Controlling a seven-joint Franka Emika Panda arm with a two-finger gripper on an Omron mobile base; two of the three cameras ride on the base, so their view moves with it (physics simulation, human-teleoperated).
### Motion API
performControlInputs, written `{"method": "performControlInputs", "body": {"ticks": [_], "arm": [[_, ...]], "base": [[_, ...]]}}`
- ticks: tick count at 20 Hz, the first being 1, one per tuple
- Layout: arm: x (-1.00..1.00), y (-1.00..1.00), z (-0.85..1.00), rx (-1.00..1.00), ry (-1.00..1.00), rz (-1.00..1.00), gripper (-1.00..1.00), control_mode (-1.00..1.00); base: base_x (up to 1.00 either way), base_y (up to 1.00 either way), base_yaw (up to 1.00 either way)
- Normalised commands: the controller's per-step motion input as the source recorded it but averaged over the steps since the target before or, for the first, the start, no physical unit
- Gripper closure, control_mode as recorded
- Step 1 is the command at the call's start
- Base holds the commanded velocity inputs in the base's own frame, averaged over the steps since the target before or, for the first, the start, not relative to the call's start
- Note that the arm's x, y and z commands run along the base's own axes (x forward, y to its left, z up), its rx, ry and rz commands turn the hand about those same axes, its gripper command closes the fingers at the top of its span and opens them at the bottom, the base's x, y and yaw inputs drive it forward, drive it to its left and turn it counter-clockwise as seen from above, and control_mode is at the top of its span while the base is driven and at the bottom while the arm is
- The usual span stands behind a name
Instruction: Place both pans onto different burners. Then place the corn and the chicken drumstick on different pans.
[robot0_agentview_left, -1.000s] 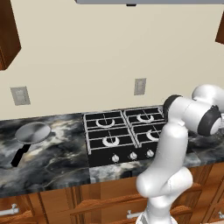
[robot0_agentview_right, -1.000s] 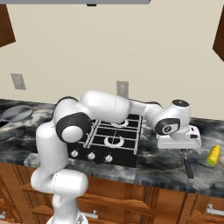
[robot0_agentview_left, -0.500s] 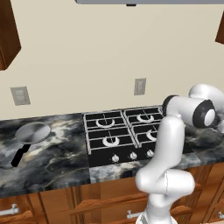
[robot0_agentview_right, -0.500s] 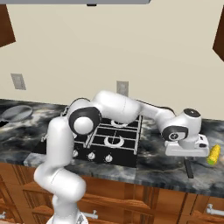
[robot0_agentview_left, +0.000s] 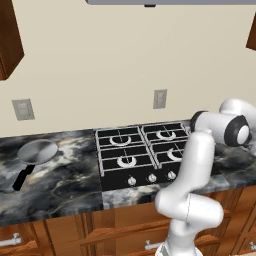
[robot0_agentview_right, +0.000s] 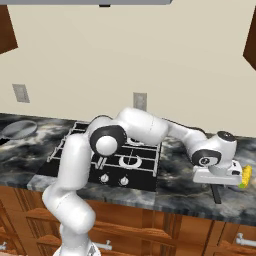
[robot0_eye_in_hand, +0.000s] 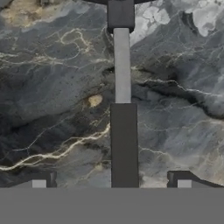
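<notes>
The light silver pan (robot0_agentview_left: 38, 151) lies on the counter left of the cooktop, its black handle toward the front; it also appears as a pan (robot0_agentview_right: 19, 129) at the far left. The burners (robot0_agentview_left: 145, 147) (robot0_agentview_right: 122, 152) carry nothing. My gripper (robot0_agentview_right: 216, 181) hangs low over the counter right of the cooktop, beside the yellow corn (robot0_agentview_right: 246, 176). Below it a black pan handle (robot0_agentview_right: 216, 193) sticks out; that pan's bowl is hidden under the hand. My gripper (robot0_eye_in_hand: 110, 179) is open, with the handle (robot0_eye_in_hand: 124, 144) running between its tips. The chicken drumstick is out of view.
Dark marbled counter (robot0_agentview_left: 65, 185) runs on both sides of the cooktop, with a row of silver knobs (robot0_agentview_left: 151, 177) at its front. Wood drawers sit below. Wall outlets (robot0_agentview_left: 160, 98) are behind. My arm stretches across the right burners.
The arm has stretched farther right and the hand has dropped lower over the pan handle beside the corn. The pan at the left has not moved.
</notes>
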Motion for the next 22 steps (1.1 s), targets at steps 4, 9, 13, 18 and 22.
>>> {"method": "performControlInputs", "body": {"ticks": [4,9,13,18,22], "arm": [[0.21,0.00,-0.34,0.00,0.01,0.00,-1.00,-1.00],[0.15,0.00,-0.29,0.00,0.03,0.00,-1.00,-1.00],[0.10,-0.08,-0.26,0.00,0.03,0.00,-1.00,-1.00],[0.03,-0.03,-0.18,0.00,0.02,0.00,1.00,-1.00],[0.00,0.00,0.00,0.00,0.00,0.00,1.00,-1.00]], "base": [[0.00,0.00,0.00],[0.00,0.00,0.00],[0.00,0.00,0.00],[0.00,0.00,0.00],[0.00,0.00,0.00]]}}
